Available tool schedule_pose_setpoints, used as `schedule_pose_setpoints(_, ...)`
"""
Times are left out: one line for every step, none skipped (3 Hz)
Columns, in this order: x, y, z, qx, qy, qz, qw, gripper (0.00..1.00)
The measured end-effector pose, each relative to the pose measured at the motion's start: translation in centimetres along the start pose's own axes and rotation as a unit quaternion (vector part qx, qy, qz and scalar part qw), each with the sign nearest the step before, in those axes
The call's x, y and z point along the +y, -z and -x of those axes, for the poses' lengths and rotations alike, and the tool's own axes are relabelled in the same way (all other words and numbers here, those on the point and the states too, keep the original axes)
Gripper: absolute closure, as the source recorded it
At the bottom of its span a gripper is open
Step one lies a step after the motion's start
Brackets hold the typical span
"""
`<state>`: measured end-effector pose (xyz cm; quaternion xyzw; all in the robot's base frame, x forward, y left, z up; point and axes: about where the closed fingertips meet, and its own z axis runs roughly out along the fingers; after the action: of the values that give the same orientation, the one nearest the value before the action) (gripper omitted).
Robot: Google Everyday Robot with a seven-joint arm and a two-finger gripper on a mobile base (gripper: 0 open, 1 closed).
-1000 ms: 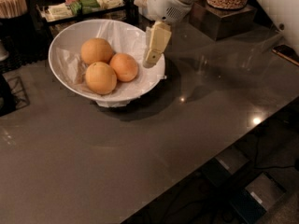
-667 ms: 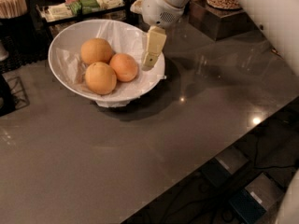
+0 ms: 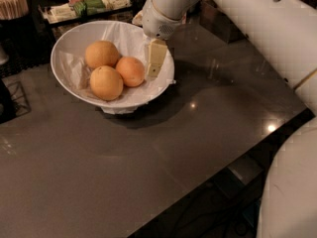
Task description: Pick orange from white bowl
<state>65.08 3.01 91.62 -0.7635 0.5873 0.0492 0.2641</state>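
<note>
Pincer [image 3: 156,61] inside white bowl [image 3: 64,43], just beside orange [image 3: 131,71] | opening: cannot tell | bowl on dark table [image 3: 148,157]

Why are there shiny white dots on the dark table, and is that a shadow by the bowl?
In the camera view, the bright dots look like lights reflected in the glossy table. The dark patch below and right of the white bowl is its shadow. The gripper hangs just inside the bowl's right rim, beside the orange, and is brightly lit.
</note>
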Motion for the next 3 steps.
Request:
schedule_pose_setpoints(0.0, -0.2, 0.0, -0.002, -0.001, 0.002, 1.0, 0.0)
schedule_pose_setpoints(0.8, -1.9, 0.3, -0.024, -0.002, 0.018, 0.9996, 0.0)
schedule_pose_setpoints(0.8, -1.9, 0.3, -0.024, -0.002, 0.018, 0.9996, 0.0)
